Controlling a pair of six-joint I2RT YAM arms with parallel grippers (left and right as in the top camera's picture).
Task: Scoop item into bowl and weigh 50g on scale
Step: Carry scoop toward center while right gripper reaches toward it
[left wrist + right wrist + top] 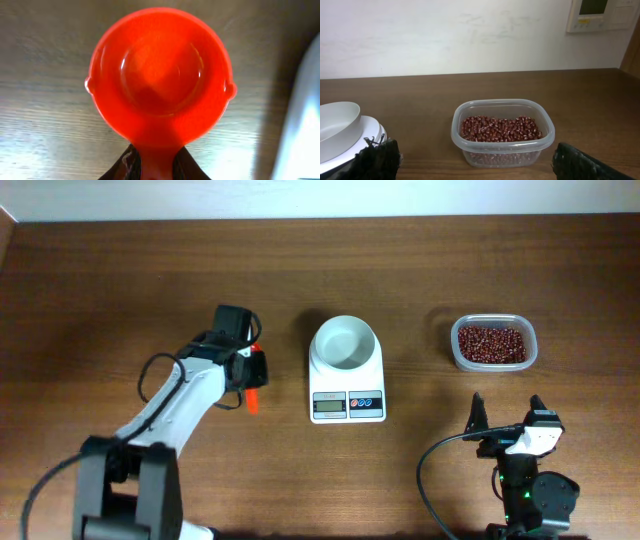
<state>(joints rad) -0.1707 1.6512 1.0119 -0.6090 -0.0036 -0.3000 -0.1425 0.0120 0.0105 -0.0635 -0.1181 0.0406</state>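
The reddish-brown beans (492, 343) lie in a clear plastic tub (529, 355) at the right, also seen in the right wrist view (500, 128). The empty white bowl (345, 342) sits on the white scale (347, 404) in the middle; its rim shows in the right wrist view (340, 125). My left gripper (250, 375) is shut on the handle of a red scoop (160, 75), empty, held over the table left of the scale. My right gripper (508, 415) is open and empty, near the front edge below the tub.
The tub of beans stands right of the scale with bare wood between them. A wall lies behind the table's far edge (480, 72).
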